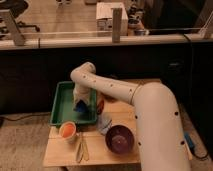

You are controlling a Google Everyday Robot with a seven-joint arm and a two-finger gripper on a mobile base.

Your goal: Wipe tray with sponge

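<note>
Gripper (81, 104) down inside the green tray (59, 106), sponge not clearly made out.

Camera view: the white arm (125, 92) reaches from the lower right across the wooden table (60, 152) and bends down into the tray, which sits on the table's back-left part. The gripper hangs over the tray's right half, close to the right wall. A small blue patch shows at its lower end against the tray floor, but whether that is the sponge cannot be told, nor how the fingers stand or whether they grip anything. Just in front of the tray stands an orange cup (67, 130). A purple bowl (119, 138) sits near the front edge to the right, a crumpled blue-grey item (104, 123) lies between bowl and tray, and pale utensils (81, 147) lie at the front edge.
</note>
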